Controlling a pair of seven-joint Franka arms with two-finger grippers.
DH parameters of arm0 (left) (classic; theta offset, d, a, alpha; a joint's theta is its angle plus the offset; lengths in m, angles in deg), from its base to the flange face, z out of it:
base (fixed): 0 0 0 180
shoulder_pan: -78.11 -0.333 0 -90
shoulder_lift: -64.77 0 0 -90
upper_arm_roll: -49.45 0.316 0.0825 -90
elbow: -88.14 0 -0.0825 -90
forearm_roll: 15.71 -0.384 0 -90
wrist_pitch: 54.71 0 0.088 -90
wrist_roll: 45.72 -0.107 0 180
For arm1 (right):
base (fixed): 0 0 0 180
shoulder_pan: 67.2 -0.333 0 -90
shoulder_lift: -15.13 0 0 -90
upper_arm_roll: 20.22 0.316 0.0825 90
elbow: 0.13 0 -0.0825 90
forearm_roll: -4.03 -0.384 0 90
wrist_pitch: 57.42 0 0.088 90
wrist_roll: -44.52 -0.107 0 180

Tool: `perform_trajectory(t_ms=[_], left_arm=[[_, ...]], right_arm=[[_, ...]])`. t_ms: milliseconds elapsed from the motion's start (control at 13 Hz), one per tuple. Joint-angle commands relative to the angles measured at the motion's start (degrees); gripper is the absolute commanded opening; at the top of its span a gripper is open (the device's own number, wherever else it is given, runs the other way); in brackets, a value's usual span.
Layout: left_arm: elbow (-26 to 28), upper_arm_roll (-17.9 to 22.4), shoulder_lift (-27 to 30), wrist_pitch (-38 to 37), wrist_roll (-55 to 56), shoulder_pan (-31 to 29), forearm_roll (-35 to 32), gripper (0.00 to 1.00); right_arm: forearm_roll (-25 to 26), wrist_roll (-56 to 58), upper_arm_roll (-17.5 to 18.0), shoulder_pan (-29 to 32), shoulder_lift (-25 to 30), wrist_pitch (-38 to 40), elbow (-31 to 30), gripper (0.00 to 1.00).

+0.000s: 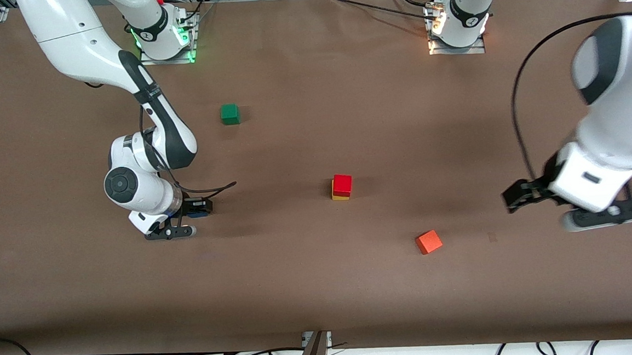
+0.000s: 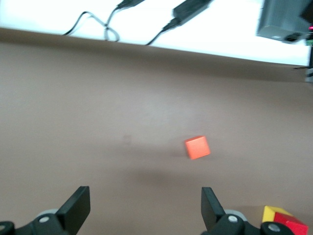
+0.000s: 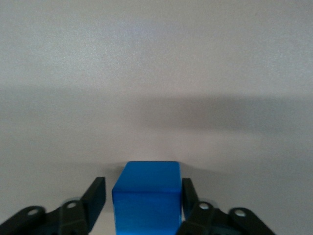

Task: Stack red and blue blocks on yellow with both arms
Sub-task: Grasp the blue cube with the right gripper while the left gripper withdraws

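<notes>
The deep red block [image 1: 342,184] sits on the yellow cube [image 1: 339,197] in the middle of the table; both also show in the left wrist view, red [image 2: 293,226] on yellow [image 2: 270,214]. My right gripper [image 1: 199,209] is down at the table toward the right arm's end, its open fingers on either side of the blue block [image 3: 146,198], with a narrow gap showing on one side. Only a sliver of the blue block [image 1: 200,213] shows in the front view. My left gripper [image 1: 515,198] is wide open and empty, up over the table's left-arm end.
A lighter orange-red cube [image 1: 428,242] lies nearer the front camera than the stack, toward the left arm's end; it also shows in the left wrist view [image 2: 197,147]. A green cube [image 1: 230,114] lies nearer the robot bases.
</notes>
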Motion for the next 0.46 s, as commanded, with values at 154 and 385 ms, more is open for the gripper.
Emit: perform_trajectory(t_ms=[154, 385], left_arm=[[0.86, -0.36, 4.39, -9.44, -7.93, -6.00, -0.11, 1.00], [7.51, -0.27, 10.52, -10.77, -12.54, -8.39, -0.02, 1.00]], right_arm=[[-0.61, 0.78, -0.04, -0.16, 0.61, -1.77, -1.58, 0.47], [-0.87, 0.17, 0.05, -1.99, 2.36, 0.67, 0.17, 0.35]])
